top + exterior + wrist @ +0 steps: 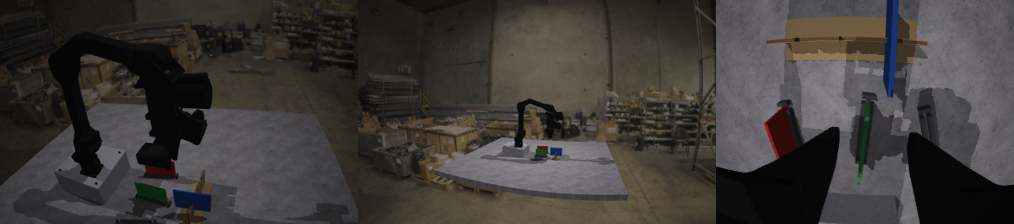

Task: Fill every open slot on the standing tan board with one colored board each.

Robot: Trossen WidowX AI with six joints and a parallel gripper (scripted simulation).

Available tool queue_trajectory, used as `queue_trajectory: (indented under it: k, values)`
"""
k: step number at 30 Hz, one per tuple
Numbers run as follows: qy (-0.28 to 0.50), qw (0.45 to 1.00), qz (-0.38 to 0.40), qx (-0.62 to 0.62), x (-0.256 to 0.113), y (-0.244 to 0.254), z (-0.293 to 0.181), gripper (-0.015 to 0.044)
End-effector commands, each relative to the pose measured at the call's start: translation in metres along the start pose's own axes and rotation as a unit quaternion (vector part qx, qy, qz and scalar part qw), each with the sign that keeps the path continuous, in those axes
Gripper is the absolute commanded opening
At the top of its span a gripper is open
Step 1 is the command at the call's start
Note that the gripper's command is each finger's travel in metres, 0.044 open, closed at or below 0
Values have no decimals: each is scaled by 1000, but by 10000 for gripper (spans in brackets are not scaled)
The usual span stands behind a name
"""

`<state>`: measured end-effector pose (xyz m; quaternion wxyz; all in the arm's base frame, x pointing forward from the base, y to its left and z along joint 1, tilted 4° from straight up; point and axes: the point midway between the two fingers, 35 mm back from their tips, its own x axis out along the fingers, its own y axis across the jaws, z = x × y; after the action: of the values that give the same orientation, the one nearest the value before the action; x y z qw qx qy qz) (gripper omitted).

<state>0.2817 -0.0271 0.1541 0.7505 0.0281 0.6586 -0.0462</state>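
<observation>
Hovering above the counter (264, 149) (544, 180) (746, 100), the tool (174, 165) (550, 137) (873, 137) is open and empty; the thin green rectangular board (151, 192) (541, 152) (864, 135) stands below, between its fingertips in wrist view, long axis running toward the slotted tan board (201, 180) (821, 39).

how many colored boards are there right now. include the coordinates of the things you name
3: a blue board (192, 200) (555, 152) (891, 47) crosswise on the tan board (201, 180) (851, 39), a green board (151, 192) (541, 152) (864, 132) and a red board (160, 170) (542, 147) (782, 132), each in its own holder.

The arm (107, 50) (541, 104) is black throughout, with chunky angular joints (rather boxy ones) and tapering fingers.
</observation>
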Motion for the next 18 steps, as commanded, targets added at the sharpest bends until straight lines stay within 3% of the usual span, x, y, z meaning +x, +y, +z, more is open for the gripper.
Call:
queue_trajectory:
  k: [1,4,14,18]
  values:
    - [14,1000,-2,11,-3,4,-59,185]
    - [20,1000,-2,19,0,6,-97,185]
    - [21,1000,-2,20,3,6,-105,185]
    - [21,1000,-2,20,48,7,-108,185]
